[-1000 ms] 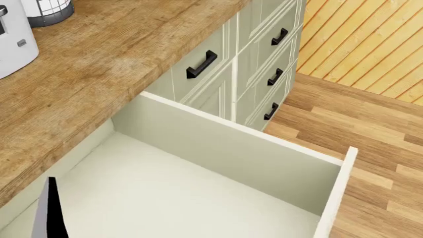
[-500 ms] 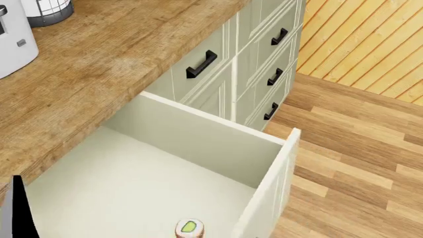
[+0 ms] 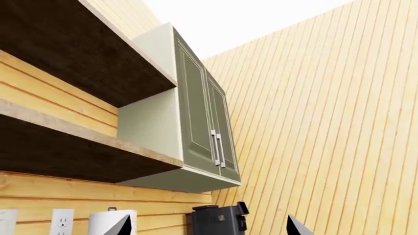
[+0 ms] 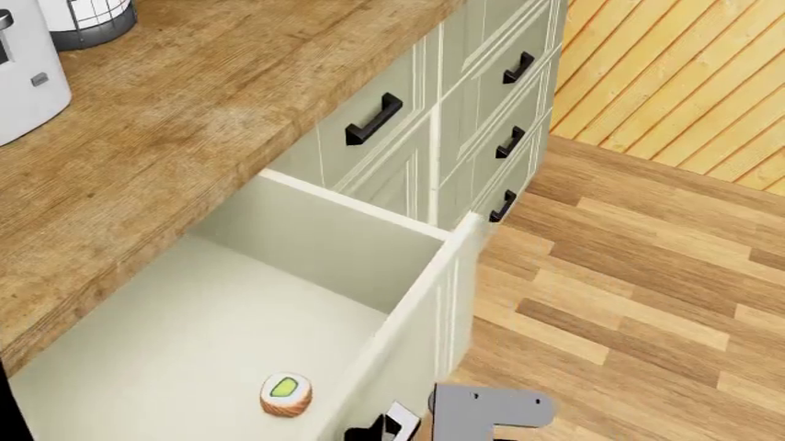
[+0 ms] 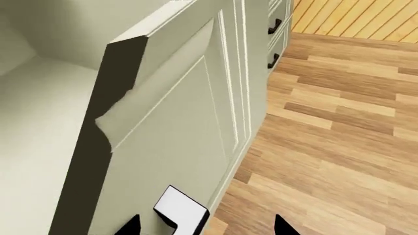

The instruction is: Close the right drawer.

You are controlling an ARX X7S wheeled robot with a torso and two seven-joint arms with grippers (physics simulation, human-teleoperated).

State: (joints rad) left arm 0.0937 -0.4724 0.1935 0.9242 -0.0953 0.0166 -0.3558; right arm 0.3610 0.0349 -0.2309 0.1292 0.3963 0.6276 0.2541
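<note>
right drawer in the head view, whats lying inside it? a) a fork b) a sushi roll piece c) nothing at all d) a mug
b: a single sushi roll piece lies on the off-white floor of the open right drawer, close behind the drawer's front panel.

Brightness: bright and even in all three views, no dim corners.
Shadows: soft shade under the wall shelves (image 3: 72,161) and along the drawer front (image 5: 176,132) edge.
Glare: none.
Sharpness: crisp rendered edges, no blur; wood grain a little smeared.
Distortion: none apparent at the borders.
</note>
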